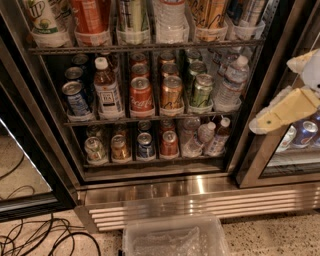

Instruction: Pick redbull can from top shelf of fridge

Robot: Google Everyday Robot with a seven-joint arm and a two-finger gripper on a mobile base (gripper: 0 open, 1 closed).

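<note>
The fridge [200, 186] stands open in front of me, with wire racks and a ribbed steel base. The top shelf [150, 48] runs across the top of the view and holds clear cup holders. The redbull can [248, 11], slim and silver with blue, stands in the rightmost holder, cut off by the top edge. My gripper [274, 95] is at the right edge, in front of the right door frame, below and to the right of the can. Its cream fingers [285, 111] are apart with nothing between them.
The top shelf also holds a gold-orange can [208, 12], a water bottle [170, 15] and an orange-red can [90, 15]. Lower racks hold a Coca-Cola can [141, 95], short cans and bottles. A clear plastic bin [175, 239] and black cables [45, 237] lie on the floor.
</note>
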